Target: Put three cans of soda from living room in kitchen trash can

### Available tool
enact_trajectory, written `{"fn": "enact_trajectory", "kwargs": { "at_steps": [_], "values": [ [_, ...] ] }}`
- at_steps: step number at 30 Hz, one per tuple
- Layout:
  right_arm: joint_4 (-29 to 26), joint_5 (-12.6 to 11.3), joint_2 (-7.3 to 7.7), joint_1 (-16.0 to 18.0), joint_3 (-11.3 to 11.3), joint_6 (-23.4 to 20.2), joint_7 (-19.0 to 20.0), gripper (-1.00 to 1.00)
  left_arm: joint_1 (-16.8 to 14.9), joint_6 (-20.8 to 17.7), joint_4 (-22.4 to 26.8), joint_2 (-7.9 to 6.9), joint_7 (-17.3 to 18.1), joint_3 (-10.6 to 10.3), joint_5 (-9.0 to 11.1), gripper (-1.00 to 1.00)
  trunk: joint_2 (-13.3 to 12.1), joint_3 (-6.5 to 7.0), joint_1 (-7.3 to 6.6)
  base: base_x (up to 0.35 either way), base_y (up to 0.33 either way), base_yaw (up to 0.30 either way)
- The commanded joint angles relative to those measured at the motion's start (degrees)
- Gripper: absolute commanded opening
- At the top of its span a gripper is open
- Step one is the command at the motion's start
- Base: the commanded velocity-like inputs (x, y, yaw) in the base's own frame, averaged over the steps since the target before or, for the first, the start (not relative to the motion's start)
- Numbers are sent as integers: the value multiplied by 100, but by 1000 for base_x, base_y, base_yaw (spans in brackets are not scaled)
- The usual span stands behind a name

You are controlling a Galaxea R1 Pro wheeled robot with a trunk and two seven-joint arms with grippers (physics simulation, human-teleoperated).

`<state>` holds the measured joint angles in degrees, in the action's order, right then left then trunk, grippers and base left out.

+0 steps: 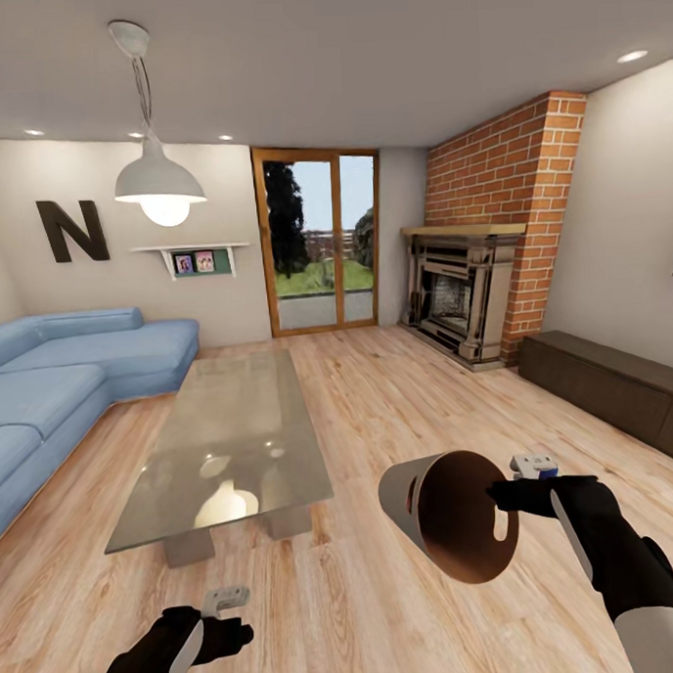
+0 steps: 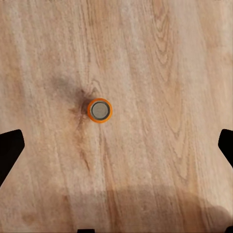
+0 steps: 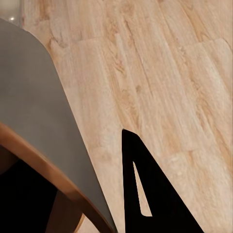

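An orange can of soda point(image 2: 99, 110) with a silvery top stands upright on the wood floor, seen straight from above in the left wrist view. My left gripper point(image 1: 220, 626) hangs over it, open, its black fingers point(image 2: 9, 150) far apart on either side and well clear of the can. My right gripper point(image 1: 500, 494) is shut on the rim of the tash can point(image 1: 400, 500), which it holds in the air tipped on its side, orange-brown inside facing me. In the right wrist view the bin's grey wall point(image 3: 43, 107) lies beside one finger point(image 3: 145, 194).
I am in the living room. A glossy grey low table point(image 1: 223, 430) stands ahead on the left, with the blue sofa point(image 1: 55, 388) beyond it. The brick fireplace point(image 1: 490, 261) and a long dark bench point(image 1: 613, 383) line the right side. Glass doors point(image 1: 320, 241) are at the back.
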<state>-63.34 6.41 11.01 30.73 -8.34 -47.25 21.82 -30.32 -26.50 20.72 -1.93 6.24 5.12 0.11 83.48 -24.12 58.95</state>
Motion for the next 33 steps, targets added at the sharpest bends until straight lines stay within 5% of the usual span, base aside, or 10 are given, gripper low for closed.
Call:
{"fn": "enact_trajectory", "kwargs": {
  "at_steps": [1,25,33],
  "values": [
    [8,-132,-3,3,-1,-21,26,-100,0,10,0,0,0,1,6,100,1,1,0,0,0,0],
    [32,-142,-8,3,-2,-15,29,-100,1,139,65,-3,41,-5,39,100,1,-87,0,0,0,0],
    [32,-139,-10,5,45,-19,25,-100,-30,267,84,-188,45,13,135,100,-80,-123,-44,0,0,0]
  ]
}}
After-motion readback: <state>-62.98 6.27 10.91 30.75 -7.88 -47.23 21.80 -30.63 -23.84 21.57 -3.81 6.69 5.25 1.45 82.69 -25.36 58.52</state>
